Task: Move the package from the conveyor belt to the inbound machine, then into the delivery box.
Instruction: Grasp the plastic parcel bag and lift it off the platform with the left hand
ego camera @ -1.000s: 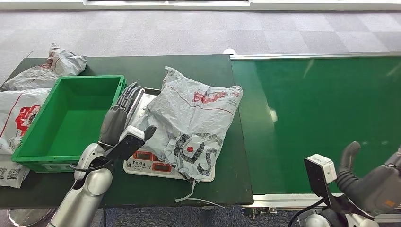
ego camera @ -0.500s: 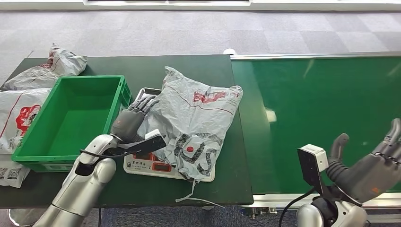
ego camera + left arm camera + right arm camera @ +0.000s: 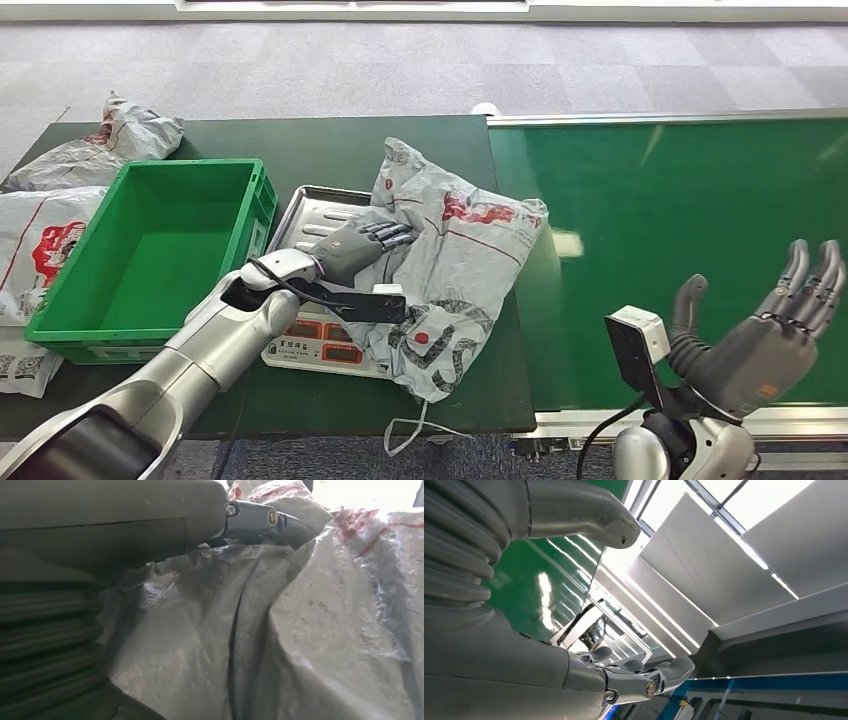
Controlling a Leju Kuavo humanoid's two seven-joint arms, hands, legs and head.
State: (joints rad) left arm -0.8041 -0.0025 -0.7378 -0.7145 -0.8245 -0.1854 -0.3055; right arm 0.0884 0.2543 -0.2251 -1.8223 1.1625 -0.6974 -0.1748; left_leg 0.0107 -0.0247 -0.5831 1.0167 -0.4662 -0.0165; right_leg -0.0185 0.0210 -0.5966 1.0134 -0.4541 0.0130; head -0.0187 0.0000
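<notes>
The grey plastic package (image 3: 460,260) with red and black print lies crumpled across the inbound machine, a scale with a steel tray (image 3: 310,205) and red displays (image 3: 320,345), and hangs over onto the dark table. My left hand (image 3: 360,243) lies on the package's left fold, fingers stretched over it. Up close, the bag (image 3: 310,630) bunches against the palm under the left hand's thumb (image 3: 150,525). My right hand (image 3: 770,335) is raised over the near edge of the green conveyor belt (image 3: 680,200), fingers spread, holding nothing. The right wrist view shows this right hand (image 3: 524,645) empty.
The green delivery box (image 3: 150,250) stands open left of the scale. Two more grey packages (image 3: 100,140) (image 3: 40,240) lie beyond and beside it at the table's left end. A loose strip of the bag hangs over the table's front edge (image 3: 410,430).
My left hand reached right from the box's corner onto the package and pushed against its left side. The package bunched and shifted right, baring the tray. My right hand rose and spread.
</notes>
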